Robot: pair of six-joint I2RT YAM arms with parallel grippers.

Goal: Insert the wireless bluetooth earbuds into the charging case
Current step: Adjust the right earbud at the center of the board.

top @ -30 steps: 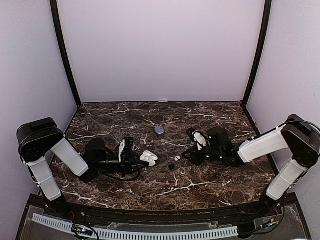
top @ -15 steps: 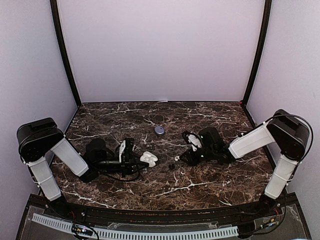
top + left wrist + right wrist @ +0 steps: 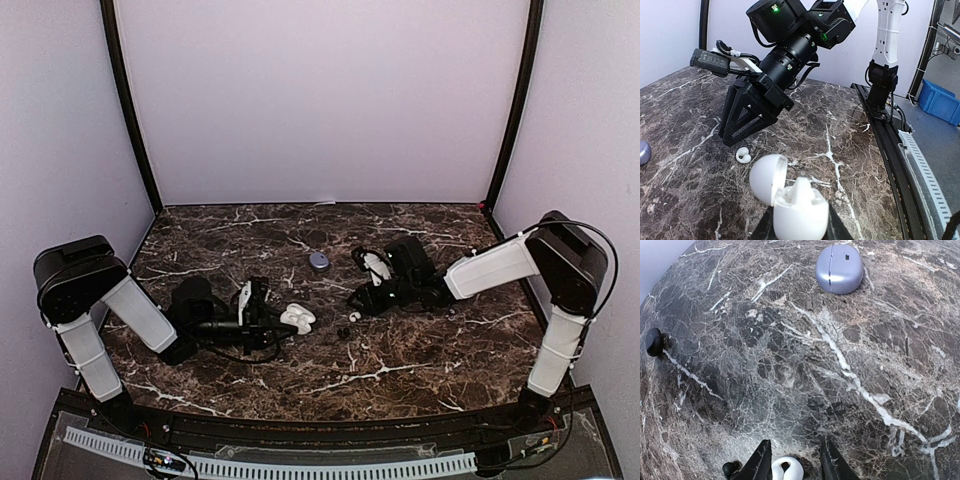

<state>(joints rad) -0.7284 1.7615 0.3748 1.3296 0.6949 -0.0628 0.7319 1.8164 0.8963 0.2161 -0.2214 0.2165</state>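
My left gripper [image 3: 281,320] is shut on an open white charging case [image 3: 297,317], lid up; the left wrist view shows the case [image 3: 796,207] between the fingers at the bottom. A white earbud [image 3: 355,316] lies on the marble to the case's right. My right gripper [image 3: 356,306] is open and low over it. In the right wrist view the white earbud [image 3: 786,469] lies between the spread fingers of the right gripper [image 3: 796,460], apparently untouched. The left wrist view also shows the white earbud [image 3: 743,156] under the right gripper [image 3: 740,135]. A black earbud [image 3: 730,469] lies just beside one finger.
A closed purple case [image 3: 319,260] lies farther back on the table, also seen in the right wrist view [image 3: 839,268]. A small black round object [image 3: 653,341] lies off to the side. The black earbud [image 3: 343,331] sits between the two grippers. Purple walls enclose the marble table [image 3: 420,350].
The right arm has swung left and back, bringing its open gripper down around the white earbud. The left gripper and the white case have not moved.
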